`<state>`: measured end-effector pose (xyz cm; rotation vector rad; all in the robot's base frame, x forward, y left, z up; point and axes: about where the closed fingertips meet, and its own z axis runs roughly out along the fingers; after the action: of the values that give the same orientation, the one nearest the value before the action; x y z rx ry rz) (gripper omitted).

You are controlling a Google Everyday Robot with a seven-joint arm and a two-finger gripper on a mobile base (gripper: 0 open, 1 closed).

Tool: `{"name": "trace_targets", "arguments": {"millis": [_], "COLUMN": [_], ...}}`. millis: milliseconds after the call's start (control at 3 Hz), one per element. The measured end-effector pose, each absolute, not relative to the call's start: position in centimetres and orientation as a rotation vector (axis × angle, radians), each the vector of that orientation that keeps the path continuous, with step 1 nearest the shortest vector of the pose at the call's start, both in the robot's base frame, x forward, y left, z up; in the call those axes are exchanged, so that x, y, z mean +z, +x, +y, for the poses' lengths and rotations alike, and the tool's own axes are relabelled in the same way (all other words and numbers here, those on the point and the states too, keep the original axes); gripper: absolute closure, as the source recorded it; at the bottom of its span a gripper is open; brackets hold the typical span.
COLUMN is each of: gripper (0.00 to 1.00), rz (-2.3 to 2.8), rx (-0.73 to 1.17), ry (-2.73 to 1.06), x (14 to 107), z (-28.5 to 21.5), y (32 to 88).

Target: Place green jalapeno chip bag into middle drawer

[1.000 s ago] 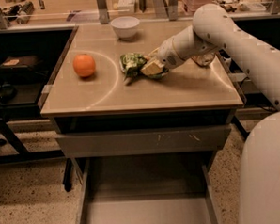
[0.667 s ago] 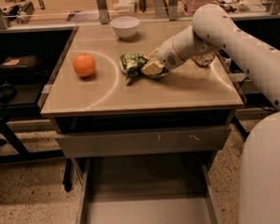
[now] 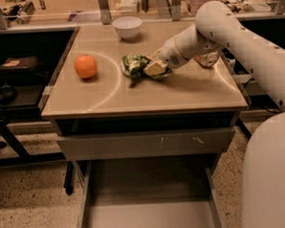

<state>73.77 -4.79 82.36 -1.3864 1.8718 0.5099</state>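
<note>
gripper [image 3: 155, 67] clamps green jalapeno chip bag [image 3: 133, 64] (lying on table [image 3: 146, 94]).

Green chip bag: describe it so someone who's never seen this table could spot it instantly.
Look at the tan tabletop above the open drawer. Near its middle, right of the orange, lies the green chip bag with the gripper at its right edge. It is the only crinkled green foil thing there.
</note>
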Motion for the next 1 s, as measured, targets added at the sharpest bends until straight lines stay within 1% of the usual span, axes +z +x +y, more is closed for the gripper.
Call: {"name": "trace_targets", "arguments": {"millis": [333,667,1000], "gripper": [1.0,1.0,1.0], "rz": [1.818,1.651,1.53], "rx": [0.493,0.453,0.456], "ry": [-1.403,-1.427,-1.46], "x": [83.2,86.7,87.4], "z": [-5.8,-6.5,-6.2], "y": [71.3,64.9,57.7]}}
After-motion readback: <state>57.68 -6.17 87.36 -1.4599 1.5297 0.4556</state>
